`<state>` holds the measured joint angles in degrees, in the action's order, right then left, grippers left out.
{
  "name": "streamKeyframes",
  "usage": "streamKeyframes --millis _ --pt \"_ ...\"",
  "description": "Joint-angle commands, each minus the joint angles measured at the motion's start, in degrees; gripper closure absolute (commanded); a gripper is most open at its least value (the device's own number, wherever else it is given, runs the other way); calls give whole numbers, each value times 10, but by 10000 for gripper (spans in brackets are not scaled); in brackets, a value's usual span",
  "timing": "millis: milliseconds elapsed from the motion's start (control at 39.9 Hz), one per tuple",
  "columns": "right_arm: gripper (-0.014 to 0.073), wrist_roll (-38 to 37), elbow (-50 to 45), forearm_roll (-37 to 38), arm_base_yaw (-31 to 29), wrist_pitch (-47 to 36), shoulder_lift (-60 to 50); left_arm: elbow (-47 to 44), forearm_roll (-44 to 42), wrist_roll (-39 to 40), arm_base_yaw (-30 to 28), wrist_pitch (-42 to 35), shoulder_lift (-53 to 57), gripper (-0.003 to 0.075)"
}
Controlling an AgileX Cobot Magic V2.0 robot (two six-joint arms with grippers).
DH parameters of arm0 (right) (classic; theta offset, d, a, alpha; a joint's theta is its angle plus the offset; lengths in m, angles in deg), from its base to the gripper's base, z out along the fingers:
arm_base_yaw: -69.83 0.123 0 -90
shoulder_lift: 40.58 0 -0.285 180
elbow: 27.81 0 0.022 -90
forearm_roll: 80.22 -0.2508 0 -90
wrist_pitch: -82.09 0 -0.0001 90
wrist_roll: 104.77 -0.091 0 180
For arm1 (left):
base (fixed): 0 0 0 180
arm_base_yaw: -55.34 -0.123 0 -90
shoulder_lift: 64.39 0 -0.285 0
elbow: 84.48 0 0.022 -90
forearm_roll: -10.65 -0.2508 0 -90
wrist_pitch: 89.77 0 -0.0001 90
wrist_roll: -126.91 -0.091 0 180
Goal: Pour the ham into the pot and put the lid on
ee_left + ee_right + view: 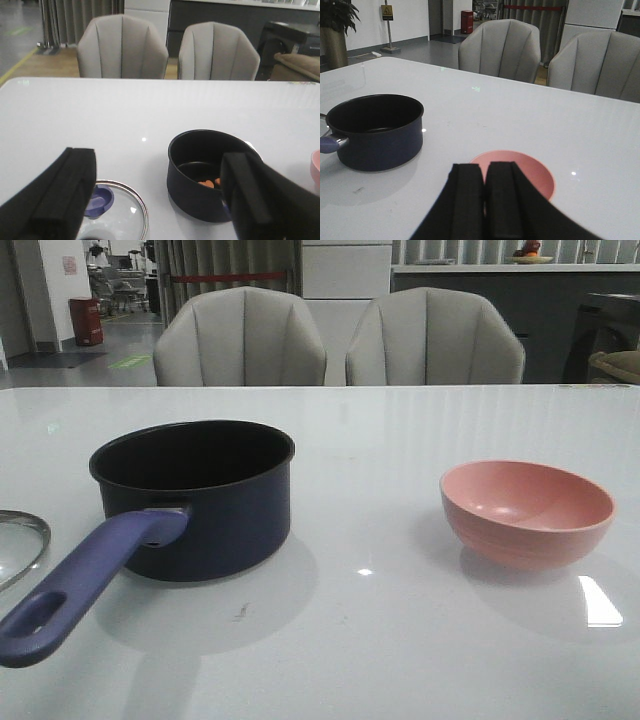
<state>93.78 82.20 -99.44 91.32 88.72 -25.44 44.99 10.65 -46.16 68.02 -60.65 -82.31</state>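
The dark navy pot (200, 500) stands left of centre on the table, its purple-blue handle (85, 585) pointing toward the front left. A few orange-pink ham slices (209, 183) lie on its bottom, seen from the left wrist. The glass lid (20, 542) lies flat at the table's left edge, knob (97, 201) up. My left gripper (160, 200) is open held back short of the lid (120, 220) and pot (210, 175), holding nothing. My right gripper (485, 200) is shut and empty, held back short of the pink bowl (532, 172).
The pink bowl (527, 512) stands empty on the right of the white table (380, 440). Two grey chairs (240, 340) stand behind the table's far edge. Neither arm shows in the front view.
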Motion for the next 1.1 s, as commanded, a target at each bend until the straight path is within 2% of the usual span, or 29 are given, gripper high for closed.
streamKeyframes --millis 0,276,426,601,852,1078 --pt "434 5 17 -2 0 -50 6 52 4 15 4 -28 -71 161" --pt "434 5 17 -2 0 -50 6 143 -13 65 2 16 -262 48" --pt "434 5 17 -2 0 -50 6 196 -34 76 -5 86 -378 48" --pt "434 5 17 -2 0 -50 6 269 -34 76 -48 160 -487 48" --pt "434 5 17 -2 0 -50 6 340 -22 73 -107 176 -617 76" --pt "434 5 17 -2 0 -50 6 409 -14 61 -113 235 -755 85"
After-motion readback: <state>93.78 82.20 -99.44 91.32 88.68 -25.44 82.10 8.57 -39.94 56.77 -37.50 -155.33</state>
